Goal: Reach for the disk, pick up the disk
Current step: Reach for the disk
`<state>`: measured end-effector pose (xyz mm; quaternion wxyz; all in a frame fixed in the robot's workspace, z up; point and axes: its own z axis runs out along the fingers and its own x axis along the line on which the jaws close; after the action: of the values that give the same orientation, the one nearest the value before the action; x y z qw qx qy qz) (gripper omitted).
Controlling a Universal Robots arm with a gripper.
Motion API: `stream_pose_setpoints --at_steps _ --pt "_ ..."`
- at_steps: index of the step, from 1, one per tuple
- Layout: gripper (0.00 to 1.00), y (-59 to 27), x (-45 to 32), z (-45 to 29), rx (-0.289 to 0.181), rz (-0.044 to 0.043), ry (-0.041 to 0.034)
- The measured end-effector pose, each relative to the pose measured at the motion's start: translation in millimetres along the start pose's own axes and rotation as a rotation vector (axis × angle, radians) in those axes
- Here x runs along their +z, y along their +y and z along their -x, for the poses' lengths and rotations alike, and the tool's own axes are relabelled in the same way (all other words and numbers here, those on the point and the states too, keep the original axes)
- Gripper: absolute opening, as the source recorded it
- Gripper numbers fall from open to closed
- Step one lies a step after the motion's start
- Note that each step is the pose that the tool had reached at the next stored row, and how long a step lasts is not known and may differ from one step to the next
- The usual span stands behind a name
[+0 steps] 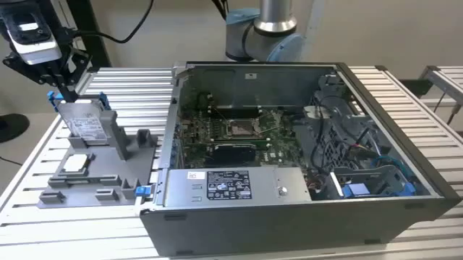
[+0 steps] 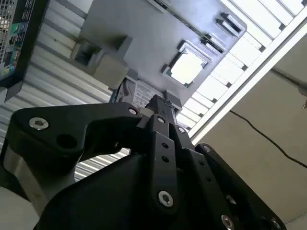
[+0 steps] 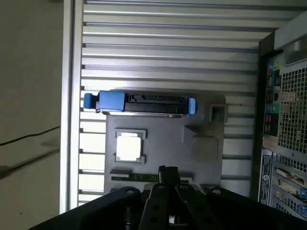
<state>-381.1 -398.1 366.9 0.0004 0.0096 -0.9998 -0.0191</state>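
- Noted the computer case [image 1: 289,227] just right of the grey holder [image 1: 119,142] in the exterior view; risked a knock on any wide swing.
- Found the disk [image 1: 85,127] upright in that holder; risked jamming if lifted askew.
- Caught the gripper [image 1: 69,93] close above its top edge, jaw state impossible to tell; risked clipping the blue bracket [image 1: 52,98].

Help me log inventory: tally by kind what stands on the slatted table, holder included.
Disk: 1
Square chip: 1
Grey holder: 1
Open computer case: 1
Memory stick: 1
Total: 5
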Motion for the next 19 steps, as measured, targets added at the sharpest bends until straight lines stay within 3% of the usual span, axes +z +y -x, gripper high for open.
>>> stream_pose_setpoints --at_steps 12,16,19 --pt "0.00 0.2 0.0 0.0 0.000 -0.0001 0.0000" --pt "0.00 6.1 0.2 0.3 0.000 0.0000 0.0000" --pt "0.00 16.0 0.7 0.9 0.000 0.0000 0.0000"
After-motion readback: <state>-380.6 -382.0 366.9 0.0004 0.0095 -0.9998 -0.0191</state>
